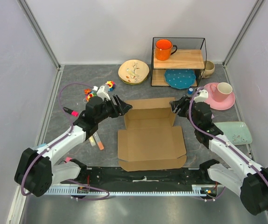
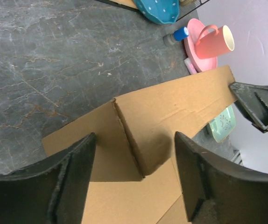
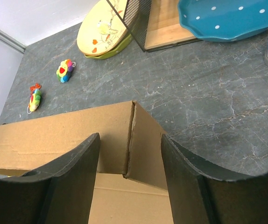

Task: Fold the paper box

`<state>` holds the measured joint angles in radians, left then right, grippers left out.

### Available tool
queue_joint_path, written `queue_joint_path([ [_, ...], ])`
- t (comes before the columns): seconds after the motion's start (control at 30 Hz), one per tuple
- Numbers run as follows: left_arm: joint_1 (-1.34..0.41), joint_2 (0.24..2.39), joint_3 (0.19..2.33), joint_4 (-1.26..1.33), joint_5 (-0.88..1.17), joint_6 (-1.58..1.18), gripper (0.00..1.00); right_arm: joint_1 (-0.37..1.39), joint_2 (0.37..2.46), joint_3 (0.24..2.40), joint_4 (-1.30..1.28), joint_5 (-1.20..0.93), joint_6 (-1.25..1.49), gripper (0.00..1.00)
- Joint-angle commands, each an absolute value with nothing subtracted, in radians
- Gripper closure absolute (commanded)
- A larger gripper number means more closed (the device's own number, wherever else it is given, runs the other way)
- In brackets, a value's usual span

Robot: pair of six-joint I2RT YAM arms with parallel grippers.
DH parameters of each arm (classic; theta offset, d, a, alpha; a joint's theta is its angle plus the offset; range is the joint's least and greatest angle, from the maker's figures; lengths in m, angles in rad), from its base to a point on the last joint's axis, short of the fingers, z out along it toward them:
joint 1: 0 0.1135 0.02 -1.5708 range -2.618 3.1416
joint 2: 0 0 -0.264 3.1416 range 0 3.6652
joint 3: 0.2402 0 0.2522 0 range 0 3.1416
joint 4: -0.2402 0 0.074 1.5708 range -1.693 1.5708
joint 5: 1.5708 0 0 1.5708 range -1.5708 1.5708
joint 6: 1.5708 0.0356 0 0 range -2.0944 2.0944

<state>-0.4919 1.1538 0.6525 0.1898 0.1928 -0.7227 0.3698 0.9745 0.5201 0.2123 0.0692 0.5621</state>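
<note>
Step in hand: raising the rear wall and end flaps of the paper box (image 1: 151, 140). Its base lies flat on the bench (image 1: 78, 79), between the two arms. The left jaws stand wide open and hold nothing. The upright left rear corner flap sits between them, touching neither side. The right jaws are likewise open and empty, straddling the right rear corner crease. The next move probably calls for closing each pair on its flap and folding inward evenly.
</note>
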Motion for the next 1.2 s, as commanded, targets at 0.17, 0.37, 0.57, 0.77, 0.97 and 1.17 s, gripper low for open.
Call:
queue_joint_path([
  [0.17,-0.485,1.167,0.555,0.278,0.245,-0.739,0.58,0.368,0.945,0.445,0.084,0.06,0.541,0.4],
  [0.37,-0.485,1.186,0.488,0.322,0.239,-0.749,0.67,0.367,0.913,0.414,0.064,0.055,0.557,0.41],
  [0.57,-0.485,1.232,0.473,0.339,0.236,-0.744,0.69,0.368,0.884,0.341,0.066,0.032,0.635,0.45],
  [0.77,-0.485,1.236,0.385,0.396,0.232,-0.775,0.71,0.368,0.812,0.241,0.074,0.021,0.707,0.5],
  [0.97,-0.485,1.201,0.394,0.394,0.222,-0.772,0.72,0.368,0.749,0.279,0.038,0.046,0.693,0.42],
  [1.17,-0.486,1.178,0.448,0.315,0.199,-0.738,0.71,0.368,0.787,0.437,0.003,0.084,0.661,0.31],
])
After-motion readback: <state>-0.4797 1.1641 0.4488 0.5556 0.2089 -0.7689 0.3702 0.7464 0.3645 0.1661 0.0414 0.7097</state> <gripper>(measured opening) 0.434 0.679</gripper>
